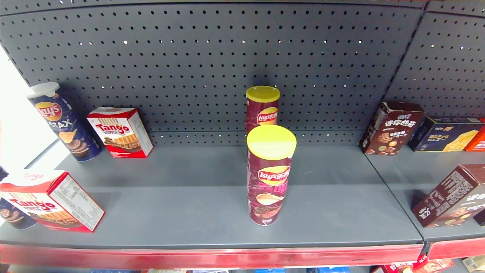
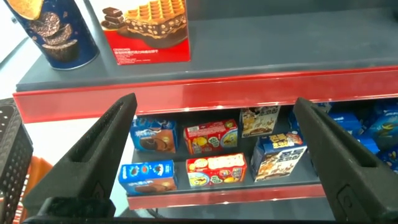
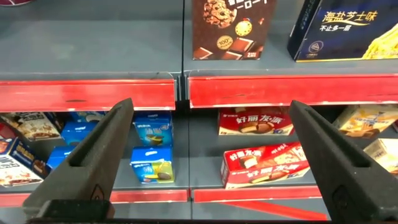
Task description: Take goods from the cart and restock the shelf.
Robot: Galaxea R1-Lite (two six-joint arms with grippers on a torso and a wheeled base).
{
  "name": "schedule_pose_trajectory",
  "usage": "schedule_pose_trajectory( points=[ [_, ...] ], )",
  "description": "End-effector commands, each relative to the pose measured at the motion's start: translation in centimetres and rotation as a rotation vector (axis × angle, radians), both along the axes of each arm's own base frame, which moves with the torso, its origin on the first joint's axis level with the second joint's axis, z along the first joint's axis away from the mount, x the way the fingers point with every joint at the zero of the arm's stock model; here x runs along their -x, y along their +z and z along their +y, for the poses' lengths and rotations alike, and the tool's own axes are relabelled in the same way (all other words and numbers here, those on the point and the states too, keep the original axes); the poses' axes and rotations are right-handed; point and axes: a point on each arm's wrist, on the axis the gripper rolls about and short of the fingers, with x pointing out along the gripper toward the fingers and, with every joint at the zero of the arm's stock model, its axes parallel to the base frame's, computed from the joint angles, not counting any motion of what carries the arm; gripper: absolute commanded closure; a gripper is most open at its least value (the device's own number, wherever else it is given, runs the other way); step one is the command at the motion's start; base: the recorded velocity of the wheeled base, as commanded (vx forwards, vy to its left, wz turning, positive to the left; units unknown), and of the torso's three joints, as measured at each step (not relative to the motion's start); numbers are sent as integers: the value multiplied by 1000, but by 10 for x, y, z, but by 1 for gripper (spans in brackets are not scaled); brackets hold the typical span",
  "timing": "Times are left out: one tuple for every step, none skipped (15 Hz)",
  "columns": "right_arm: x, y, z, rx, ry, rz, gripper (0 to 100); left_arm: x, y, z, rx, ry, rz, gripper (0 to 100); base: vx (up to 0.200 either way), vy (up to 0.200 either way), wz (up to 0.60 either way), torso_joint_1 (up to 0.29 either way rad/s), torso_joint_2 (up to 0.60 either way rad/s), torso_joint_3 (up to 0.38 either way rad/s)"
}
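Note:
Two maroon chip cans with yellow lids stand upright on the grey shelf [image 1: 182, 212]: one near the front middle [image 1: 269, 178], one behind it by the pegboard [image 1: 262, 108]. My left gripper [image 2: 214, 155] hangs open below the shelf's red front edge [image 2: 205, 93], with nothing between its fingers [image 2: 93, 155]. My right gripper [image 3: 211, 155] is open too, facing the red edge [image 3: 286, 90] where two shelf sections meet, holding nothing.
A blue chip can [image 1: 62, 121] and a red wafer box [image 1: 121, 131] stand at the back left; another wafer box [image 1: 53, 201] lies front left. Brown boxes [image 1: 390, 127] [image 1: 451, 195] sit right. Lower shelves hold snack boxes [image 2: 208, 152] [image 3: 261, 162]. A black mesh wall [image 2: 12, 162] shows beside my left gripper.

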Motion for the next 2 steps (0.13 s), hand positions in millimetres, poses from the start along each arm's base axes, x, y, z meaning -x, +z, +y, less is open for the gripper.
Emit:
schedule_pose_trajectory(
  points=[
    [0, 0, 0, 0, -1, 1, 0, 0, 0, 0, 0, 0, 3, 0, 0, 0, 0, 0, 0, 0],
    [0, 0, 0, 0, -1, 1, 0, 0, 0, 0, 0, 0, 1, 0, 0, 0, 0, 0, 0, 0]
  ],
)
